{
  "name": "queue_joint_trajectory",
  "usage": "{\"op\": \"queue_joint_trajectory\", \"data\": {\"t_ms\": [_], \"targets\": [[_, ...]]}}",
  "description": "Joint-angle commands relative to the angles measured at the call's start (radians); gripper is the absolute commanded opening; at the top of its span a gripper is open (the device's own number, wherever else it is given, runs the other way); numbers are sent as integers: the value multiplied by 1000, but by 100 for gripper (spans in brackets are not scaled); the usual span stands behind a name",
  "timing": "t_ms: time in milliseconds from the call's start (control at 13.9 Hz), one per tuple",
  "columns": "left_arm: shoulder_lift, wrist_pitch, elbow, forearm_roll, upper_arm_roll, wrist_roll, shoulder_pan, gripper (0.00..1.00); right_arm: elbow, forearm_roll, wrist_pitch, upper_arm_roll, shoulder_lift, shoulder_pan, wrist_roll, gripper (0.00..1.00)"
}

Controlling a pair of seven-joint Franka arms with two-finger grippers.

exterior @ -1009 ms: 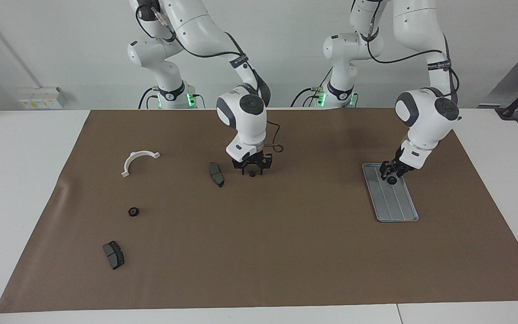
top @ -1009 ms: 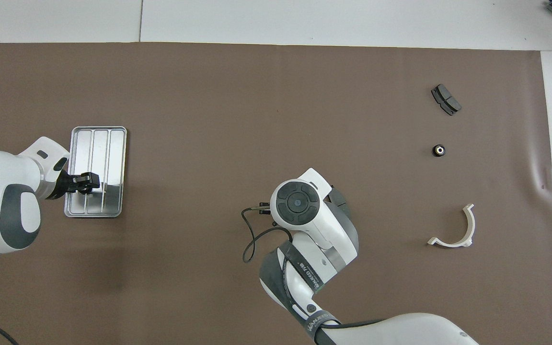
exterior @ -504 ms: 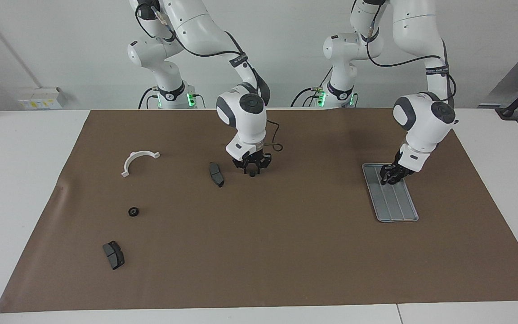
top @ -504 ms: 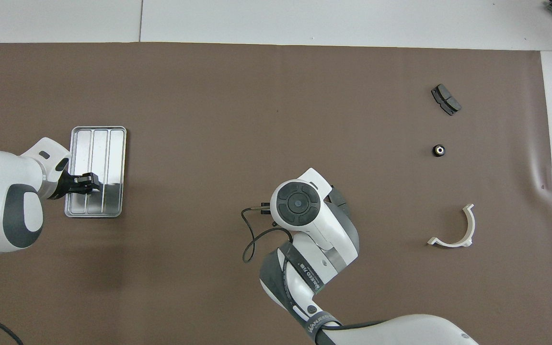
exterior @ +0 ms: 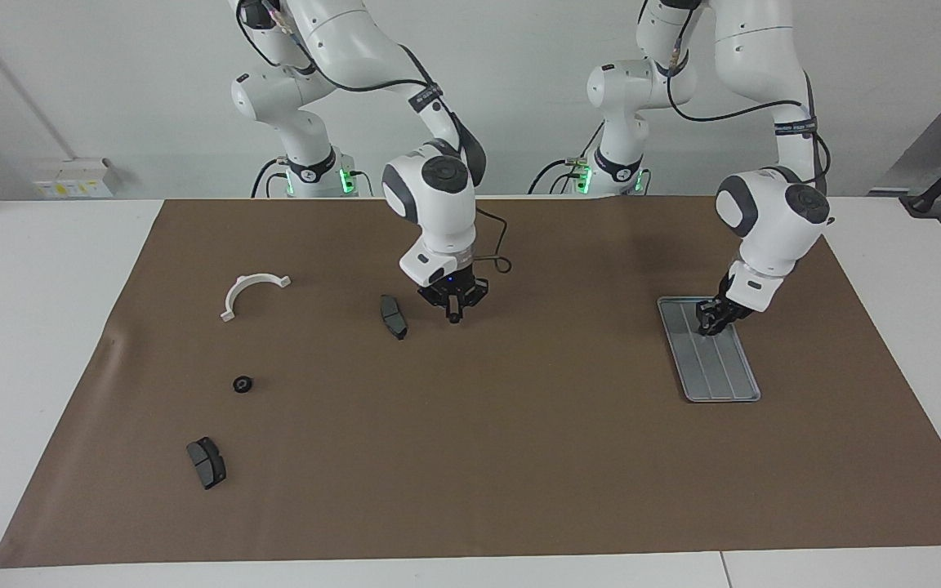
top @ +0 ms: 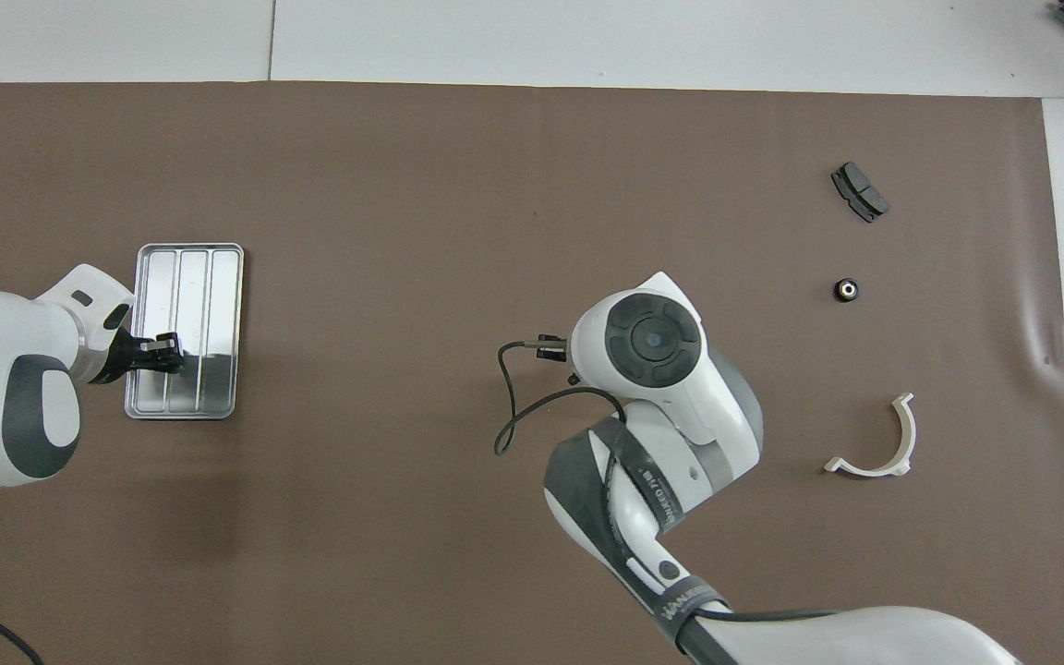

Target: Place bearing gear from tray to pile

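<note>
The silver-grey tray [exterior: 724,377] lies on the brown mat toward the left arm's end; it also shows in the overhead view [top: 218,277]. My left gripper [exterior: 711,322] is down on the tray's end nearer the robots [top: 165,351]; whatever is under it is hidden. My right gripper [exterior: 454,312] hangs over the mat beside a dark brake pad [exterior: 393,317], shut on a small black bearing gear [exterior: 454,318]. In the overhead view its wrist hides it. The pile is a white half-ring bracket [exterior: 251,290], that pad, a second pad [exterior: 206,462] and a black gear [exterior: 243,384].
The brown mat [exterior: 519,457] covers most of the white table. In the overhead view the bracket [top: 878,453], the second pad [top: 859,191] and the gear on the mat [top: 846,289] lie toward the right arm's end. A black cable [top: 513,416] loops from the right wrist.
My right wrist has swung toward the pile and turned, its tips staying beside the pad. My left gripper has closed in the tray where a small black gear showed before.
</note>
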Motion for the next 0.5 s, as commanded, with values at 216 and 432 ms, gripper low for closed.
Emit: {"op": "queue_joint_trajectory", "data": {"t_ms": [216, 432], "targets": [[58, -180, 217, 4, -6, -139, -91, 3, 41, 24, 86, 11, 43, -288, -316, 0], [69, -194, 256, 12, -6, -360, -229, 3, 91, 22, 108, 12, 91, -384, -396, 0]]}}
